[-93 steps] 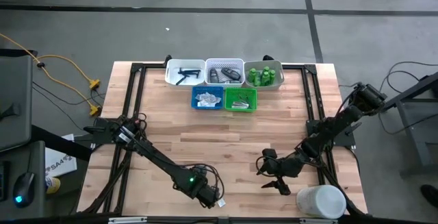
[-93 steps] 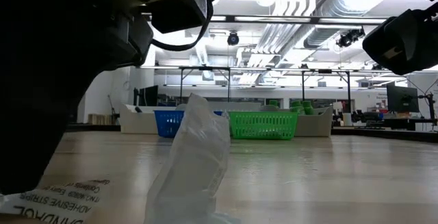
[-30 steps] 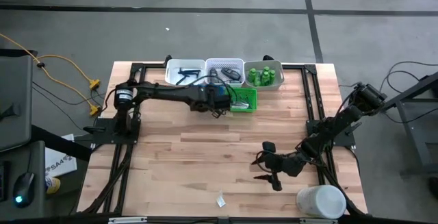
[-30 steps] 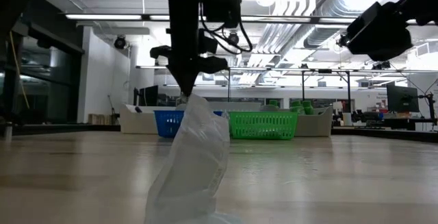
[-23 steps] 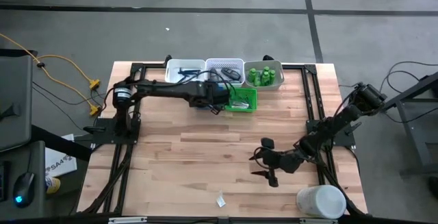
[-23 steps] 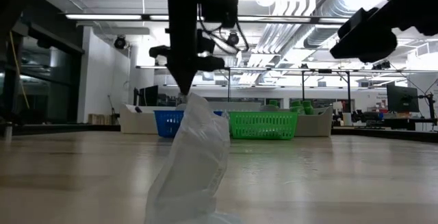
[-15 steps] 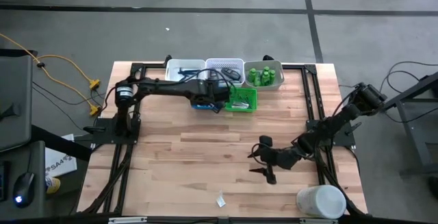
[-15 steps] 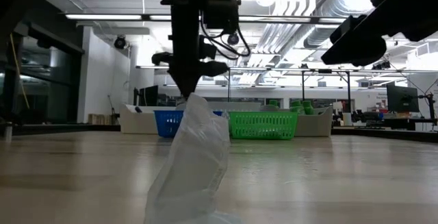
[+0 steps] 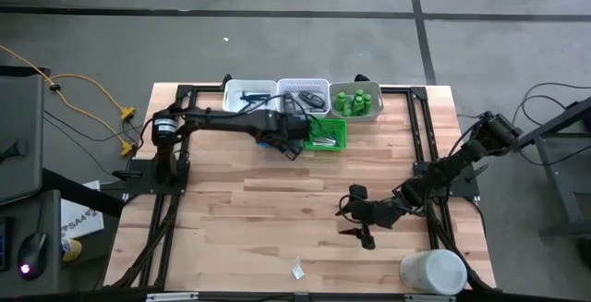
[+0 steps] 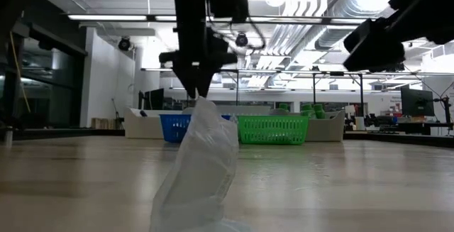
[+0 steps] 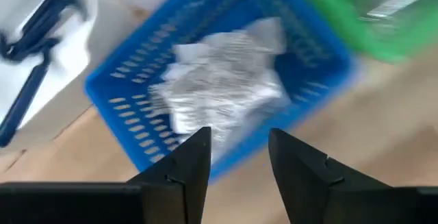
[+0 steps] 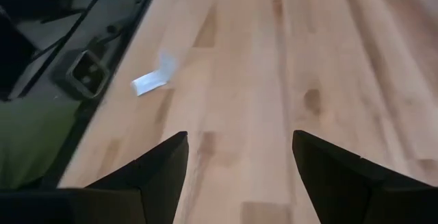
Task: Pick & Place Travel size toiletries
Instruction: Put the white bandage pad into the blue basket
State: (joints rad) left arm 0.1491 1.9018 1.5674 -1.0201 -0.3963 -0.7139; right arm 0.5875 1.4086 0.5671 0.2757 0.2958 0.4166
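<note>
Crumpled clear and white packets (image 11: 226,73) lie in the blue tray (image 11: 137,142), which the high view also shows (image 9: 273,138) at the table's far side. My left gripper (image 11: 239,162) hangs above that tray (image 9: 294,145), open, with nothing between its fingers. One clear packet (image 9: 298,270) sticks up from the wood near the front edge, and shows again in the right wrist view (image 12: 152,79) and large in the low view (image 10: 198,168). My right gripper (image 12: 239,176) hovers open over bare wood at the near right (image 9: 355,230), to the right of that packet.
Behind the blue tray stand two white trays (image 9: 249,97) (image 9: 303,97) and a tray of green bottles (image 9: 356,102). A green tray (image 9: 325,134) sits right of the blue one. A large white container (image 9: 432,272) stands at the near right corner. Bare wood spans the middle.
My left gripper has moved from near the front edge to above the blue tray, turned, and its fingers have parted. My right gripper has drifted slightly toward the table's left and far side, still open. The packet near the front edge has not moved.
</note>
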